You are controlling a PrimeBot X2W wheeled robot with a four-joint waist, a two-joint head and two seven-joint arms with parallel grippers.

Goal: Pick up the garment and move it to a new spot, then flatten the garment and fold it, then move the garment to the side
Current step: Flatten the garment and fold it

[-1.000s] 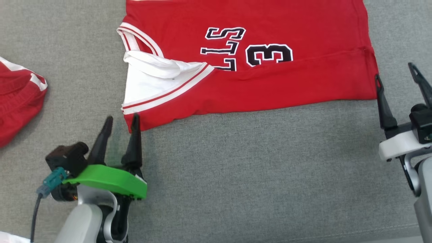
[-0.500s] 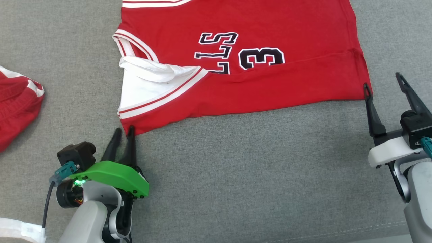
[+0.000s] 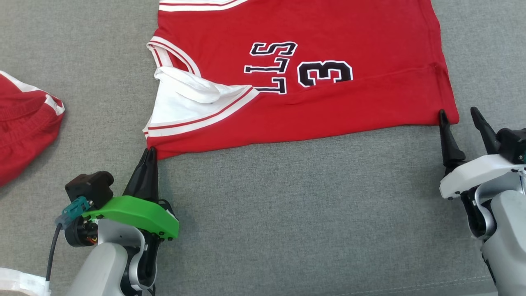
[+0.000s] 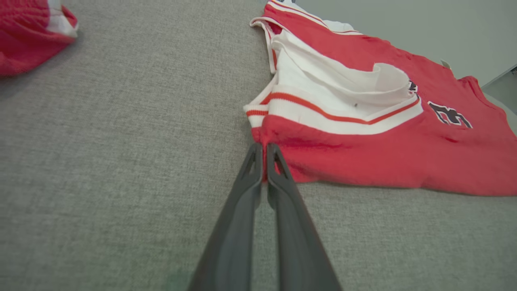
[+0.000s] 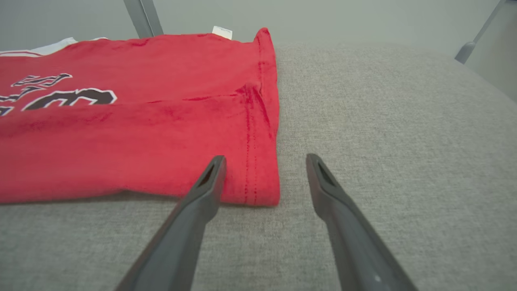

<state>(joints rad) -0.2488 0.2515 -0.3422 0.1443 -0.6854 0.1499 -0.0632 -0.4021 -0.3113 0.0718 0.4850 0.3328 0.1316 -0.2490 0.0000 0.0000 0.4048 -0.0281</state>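
Note:
The garment [image 3: 312,107] is a red jersey with white trim and a black number, lying on the grey cloth surface [image 3: 287,205] with its near side folded over. My left gripper [image 3: 151,151] is at the garment's near left corner [image 4: 282,145]. Its fingers are pressed together, with a sliver of red cloth between the tips, so it is shut on that corner. My right gripper [image 3: 459,113] stands open at the near right corner. In the right wrist view its fingertips [image 5: 218,161] straddle the garment's hem corner [image 5: 258,178], with the left finger over the red cloth and the right finger over bare grey surface.
A second red piece of clothing [image 3: 24,123] lies bunched at the far left, also seen in the left wrist view [image 4: 28,36]. Grey metal legs [image 5: 141,16] stand beyond the surface's far edge. A seam [image 3: 411,283] runs along the near edge.
My left gripper's fingers went from apart to shut at the garment's near left corner. My right gripper moved in to the near right corner, still open. The head view shifted a little.

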